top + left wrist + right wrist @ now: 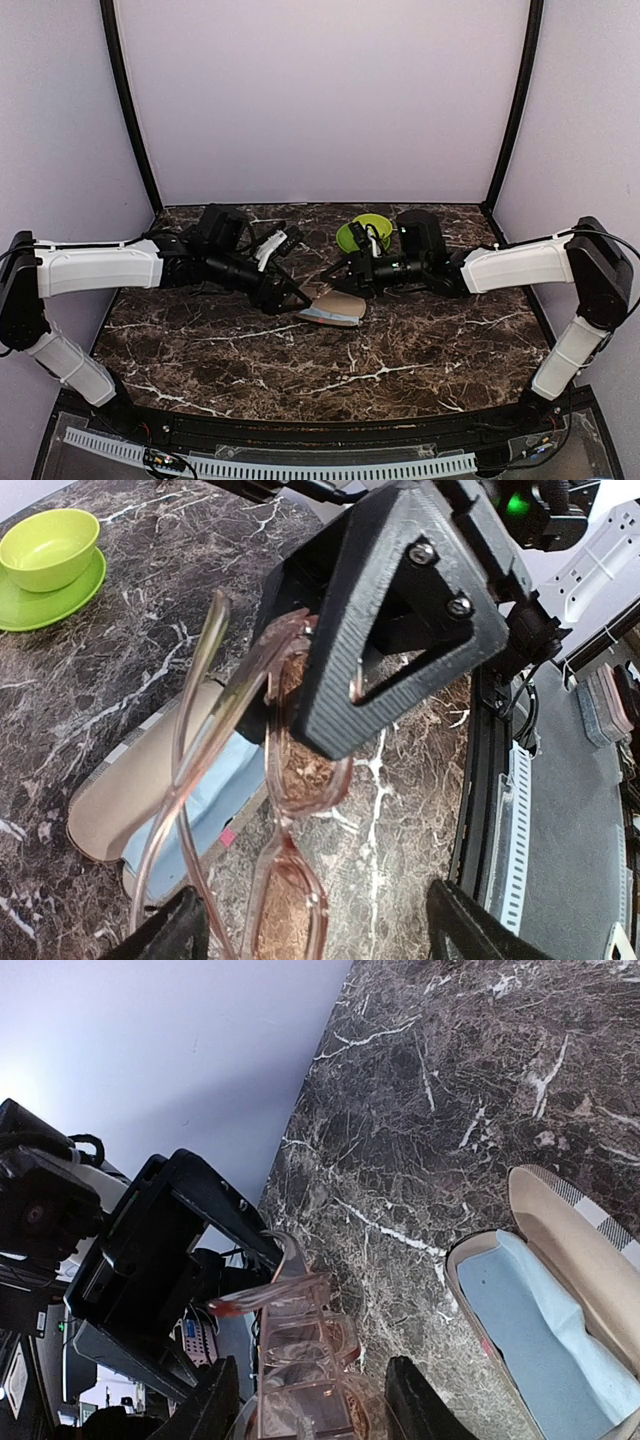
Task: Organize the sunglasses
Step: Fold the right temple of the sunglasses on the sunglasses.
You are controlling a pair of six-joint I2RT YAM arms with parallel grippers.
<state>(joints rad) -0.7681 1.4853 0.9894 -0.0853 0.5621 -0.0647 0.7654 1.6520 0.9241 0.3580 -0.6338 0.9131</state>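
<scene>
The pink translucent sunglasses [295, 780] hang in the air over the open beige glasses case [332, 311], which is lined with a light blue cloth [225, 780]. My right gripper [315, 1410] is shut on the sunglasses [300, 1330] at the front frame; one of its black fingers [400, 610] covers a lens. My left gripper [315, 930] is open wide, with the sunglasses' temple arms passing between its fingers, close to the left one. Both grippers meet at the table's middle [315, 285]. The case [560, 1300] lies just right of the sunglasses in the right wrist view.
A green bowl [365, 232] on a green plate [60, 595] stands behind the case at the back. The dark marble table [400, 360] stretches to the front. Purple walls enclose the back and sides.
</scene>
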